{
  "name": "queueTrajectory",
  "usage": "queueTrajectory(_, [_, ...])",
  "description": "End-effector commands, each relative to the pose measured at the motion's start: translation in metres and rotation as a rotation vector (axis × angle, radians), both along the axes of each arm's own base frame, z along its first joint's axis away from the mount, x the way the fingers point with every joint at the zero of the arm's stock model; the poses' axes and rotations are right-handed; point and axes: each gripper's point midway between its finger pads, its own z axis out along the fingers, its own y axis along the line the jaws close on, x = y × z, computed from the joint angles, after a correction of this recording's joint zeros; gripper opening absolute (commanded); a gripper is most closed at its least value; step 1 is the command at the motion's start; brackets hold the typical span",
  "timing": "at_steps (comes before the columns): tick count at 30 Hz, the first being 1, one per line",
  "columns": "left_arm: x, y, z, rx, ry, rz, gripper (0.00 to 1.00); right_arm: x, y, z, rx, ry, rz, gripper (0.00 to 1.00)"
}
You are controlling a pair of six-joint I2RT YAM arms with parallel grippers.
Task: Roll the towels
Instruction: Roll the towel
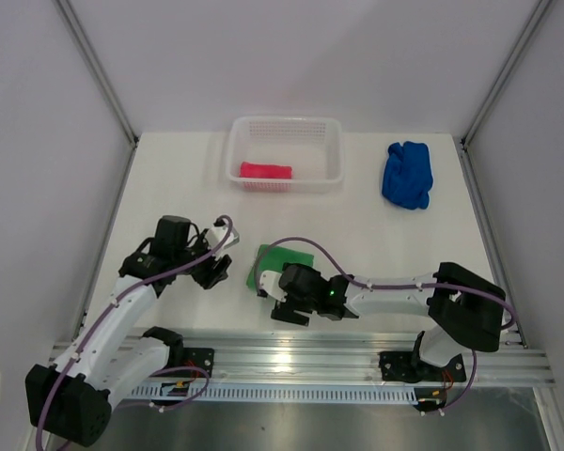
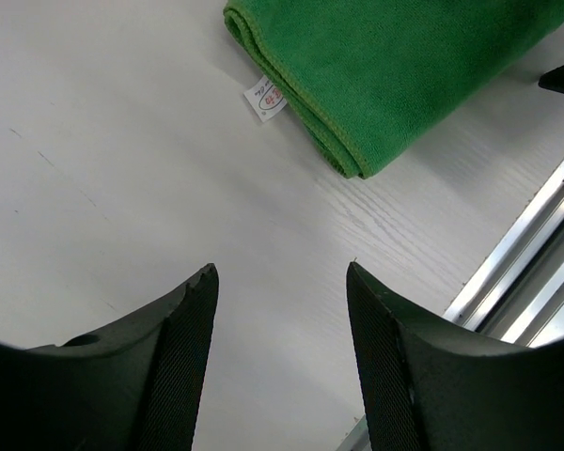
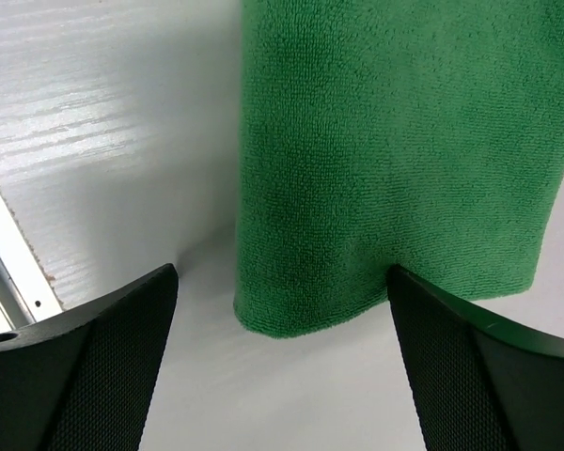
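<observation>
Green towel: folded flat on the table in front of both arms. This is the one in play.
Pink towel: beyond the green towel, lying in the basket. It looks rolled already, I'd say.
Blue towel: beyond the green towel and well off to its right, in a crumpled heap with neither arm near it.
Right gripper: right at the green towel's near end with its fingers spread wide. One finger is over the cloth and the other over bare table just off its edge. Nothing is pinched, and I cannot tell whether it touches the cloth.
Left gripper: just left of the green towel and apart from it. Its jaws are parted over bare table and hold nothing.
Tag: small and white, on the green towel's side that faces the left gripper.
Long axis: from the right wrist, the green towel runs straight away from the fingers, short end nearest.
Nearer arm: the right, no contest. It is at the end already, while the left waits off to the side.
Next move, my read: the roll starts at that near end and travels along the length, away from the right gripper. The fingers would need to come down and take the end's edge squarely.
Watch for: the grip sits towards one corner, so the roll could go skewed. The left gripper may have to steady the tag side.
</observation>
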Motion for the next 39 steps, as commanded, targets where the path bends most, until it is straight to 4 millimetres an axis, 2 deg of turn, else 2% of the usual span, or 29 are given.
queueTrajectory(1, [0.004, -0.007, 0.000, -0.012, -0.027, -0.071, 0.61, 0.009, 0.002, -0.004, 0.015, -0.026, -0.033, 0.94])
queueTrajectory(4, [0.002, -0.015, -0.007, -0.027, 0.007, -0.140, 0.61, 0.014, 0.002, -0.004, 0.047, -0.043, -0.072, 0.86])
queueTrajectory(6, [0.000, -0.021, -0.010, -0.038, 0.012, -0.207, 0.61, 0.017, 0.004, -0.004, 0.066, -0.046, -0.085, 0.85])
queueTrajectory(9, [-0.002, -0.034, -0.016, -0.041, -0.001, -0.354, 0.61, 0.021, 0.007, -0.002, 0.112, -0.043, -0.106, 0.75])
queueTrajectory(10, [-0.002, -0.037, -0.018, -0.039, -0.016, -0.396, 0.62, 0.021, 0.009, 0.001, 0.128, -0.035, -0.108, 0.66])
queueTrajectory(13, [0.001, -0.051, -0.019, -0.016, -0.104, -0.564, 0.65, 0.024, 0.008, 0.004, 0.177, 0.005, -0.128, 0.46])
queueTrajectory(14, [0.008, -0.054, -0.018, 0.009, -0.166, -0.614, 0.66, 0.025, 0.007, 0.004, 0.184, 0.009, -0.134, 0.42])
queueTrajectory(20, [0.011, -0.077, -0.035, 0.091, -0.221, -0.755, 0.71, 0.029, 0.008, 0.004, 0.223, 0.044, -0.151, 0.39])
queueTrajectory(24, [0.004, -0.096, -0.040, 0.057, -0.256, -0.823, 0.77, 0.025, 0.008, 0.002, 0.242, 0.072, -0.155, 0.40])
queueTrajectory(25, [0.001, -0.096, -0.048, 0.060, -0.243, -0.831, 0.77, 0.024, 0.009, 0.001, 0.252, 0.084, -0.160, 0.40])
queueTrajectory(29, [-0.001, -0.103, -0.062, 0.087, -0.235, -0.874, 0.79, 0.020, 0.008, 0.003, 0.297, 0.104, -0.167, 0.43])
queueTrajectory(30, [-0.002, -0.104, -0.065, 0.102, -0.232, -0.887, 0.83, 0.020, 0.009, 0.006, 0.308, 0.103, -0.166, 0.45])
queueTrajectory(33, [-0.009, -0.105, -0.074, 0.138, -0.231, -0.952, 0.83, 0.017, 0.009, 0.008, 0.329, 0.121, -0.166, 0.49])
queueTrajectory(35, [-0.011, -0.108, -0.069, 0.120, -0.210, -0.957, 0.82, 0.015, 0.009, 0.015, 0.350, 0.134, -0.178, 0.54])
queueTrajectory(38, [-0.004, -0.107, -0.056, 0.104, -0.181, -0.907, 0.81, 0.012, 0.007, 0.033, 0.375, 0.113, -0.156, 0.76])
queueTrajectory(39, [0.000, -0.108, -0.048, 0.097, -0.190, -0.897, 0.82, 0.010, 0.007, 0.037, 0.376, 0.109, -0.142, 0.99])
